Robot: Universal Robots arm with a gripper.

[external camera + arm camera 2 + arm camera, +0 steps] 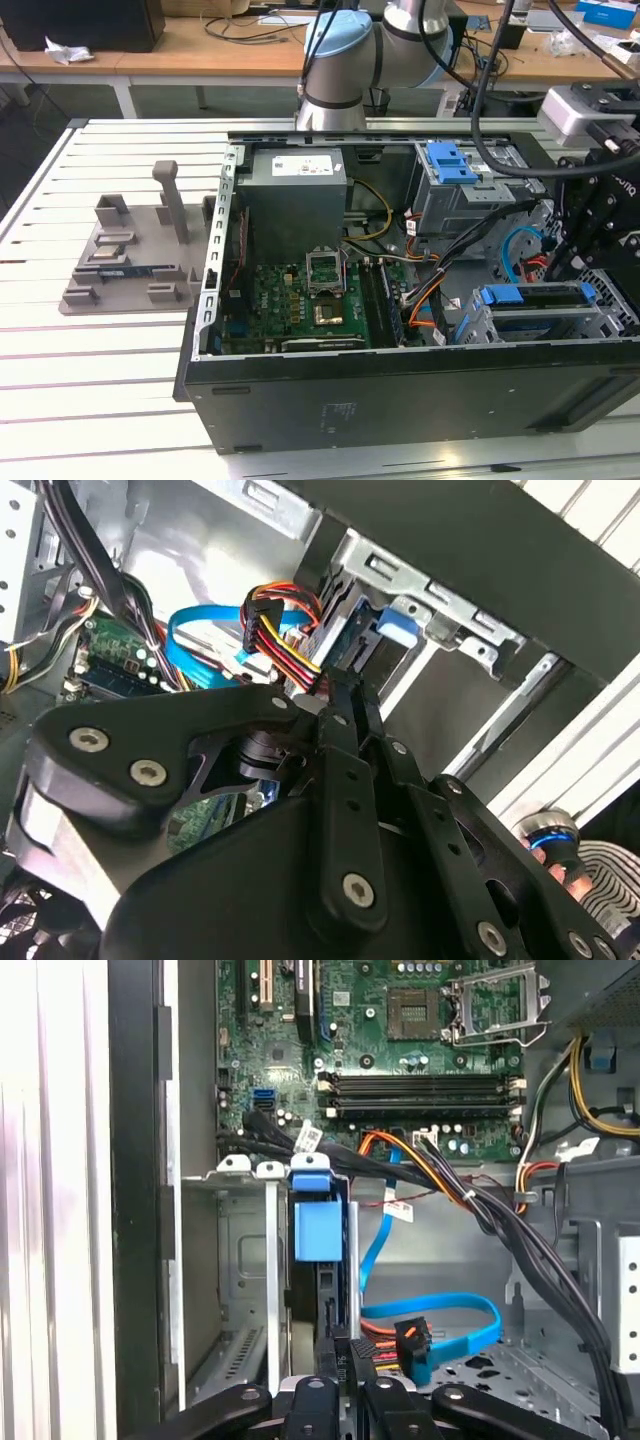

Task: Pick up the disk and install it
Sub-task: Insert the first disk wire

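White slatted metal table (90,370), long grooves running across the exterior view. Resting directly on it: open black desktop computer case (400,400), laid on its side, toward the exterior view's right; grey plastic fixture tray (130,262) with upright posts and slots, toward the exterior view's left, just beside the case. Wooden bench (200,50) behind, strewn with cables.

The disk (320,1260), framed by its blue carrier, is seated edge-on in the grey drive cage (235,1260), beside an open slot.
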